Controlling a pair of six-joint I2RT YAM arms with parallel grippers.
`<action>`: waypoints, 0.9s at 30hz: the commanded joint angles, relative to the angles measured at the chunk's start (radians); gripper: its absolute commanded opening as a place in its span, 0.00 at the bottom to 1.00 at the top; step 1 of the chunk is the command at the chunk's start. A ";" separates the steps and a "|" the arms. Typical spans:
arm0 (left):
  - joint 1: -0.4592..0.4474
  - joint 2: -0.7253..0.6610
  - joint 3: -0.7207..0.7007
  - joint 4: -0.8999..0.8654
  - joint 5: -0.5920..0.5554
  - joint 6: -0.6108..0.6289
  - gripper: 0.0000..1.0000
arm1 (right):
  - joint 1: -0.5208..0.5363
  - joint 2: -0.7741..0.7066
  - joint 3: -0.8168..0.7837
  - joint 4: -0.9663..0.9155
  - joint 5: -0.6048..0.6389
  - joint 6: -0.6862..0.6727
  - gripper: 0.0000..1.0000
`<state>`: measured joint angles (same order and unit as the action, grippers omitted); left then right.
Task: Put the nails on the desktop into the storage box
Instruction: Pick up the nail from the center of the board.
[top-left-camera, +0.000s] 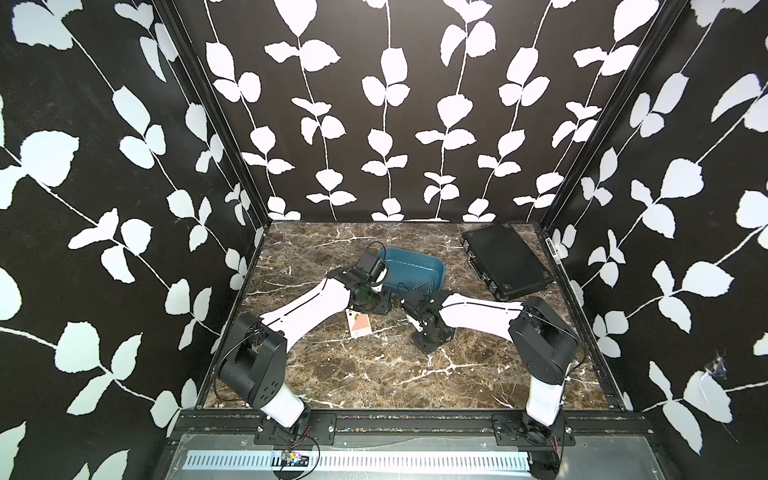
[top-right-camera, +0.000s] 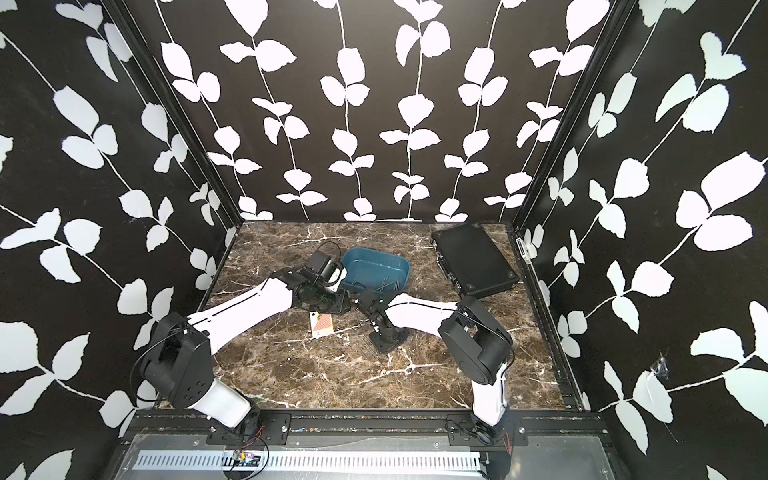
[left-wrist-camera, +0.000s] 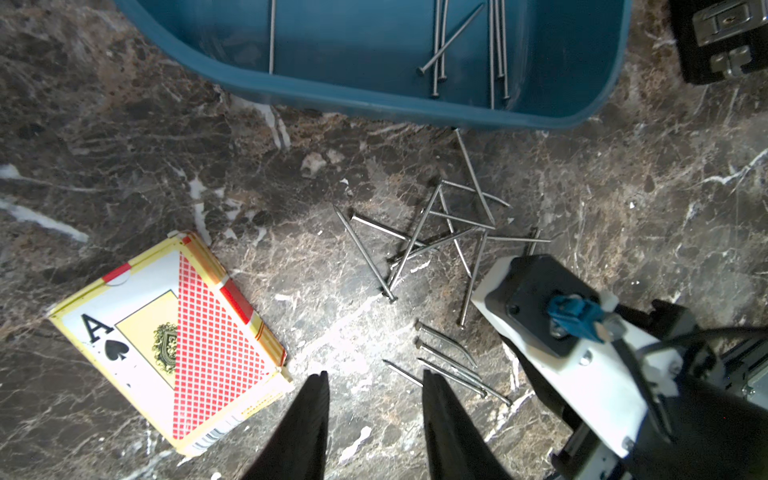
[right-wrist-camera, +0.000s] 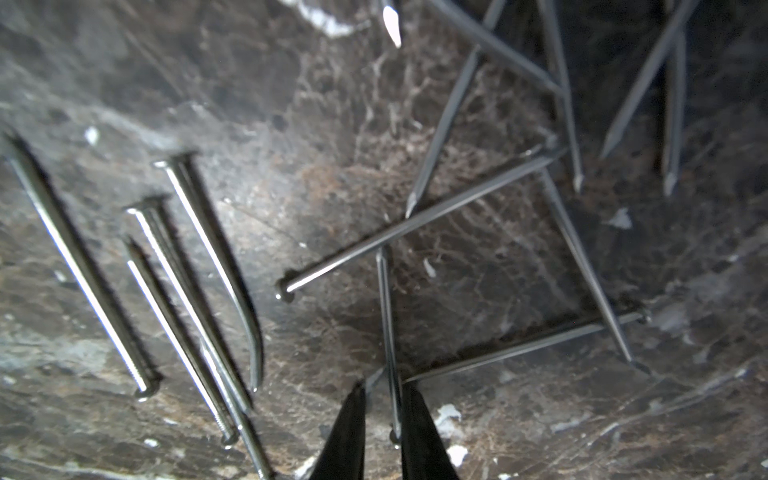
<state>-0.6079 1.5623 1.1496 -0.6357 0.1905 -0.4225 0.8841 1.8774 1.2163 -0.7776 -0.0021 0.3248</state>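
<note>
thin, silvery-grey nails (left-wrist-camera: 419, 245) strewn flat on the dark brown, white-veined marble desktop (left-wrist-camera: 124, 145), just beside the long wall of the teal-blue storage box (left-wrist-camera: 374, 104): a crisscrossed, overlapping heap, plus a few roughly parallel ones a little apart, one bent toward its tip. several more already inside the box, mostly side by side at one end. box upright, low-walled, round-cornered.

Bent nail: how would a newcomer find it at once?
Start at the blue tub. On the desktop nearer the robot, beside the crossed heap, lies a row of nails. The bent nail is the row's nearest to the heap, and alone curves toward its tip.
</note>
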 joint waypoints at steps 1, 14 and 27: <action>0.005 -0.057 -0.023 -0.004 0.000 -0.010 0.40 | 0.013 0.050 -0.015 -0.017 0.104 -0.008 0.16; 0.008 -0.087 -0.038 -0.012 -0.022 -0.030 0.40 | 0.043 -0.040 0.049 -0.066 0.123 0.015 0.00; 0.069 -0.132 -0.038 -0.015 -0.025 -0.047 0.40 | -0.144 -0.304 0.142 -0.007 -0.209 0.230 0.00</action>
<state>-0.5560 1.4719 1.1213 -0.6411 0.1673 -0.4572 0.8089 1.6135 1.3281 -0.8204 -0.0994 0.4419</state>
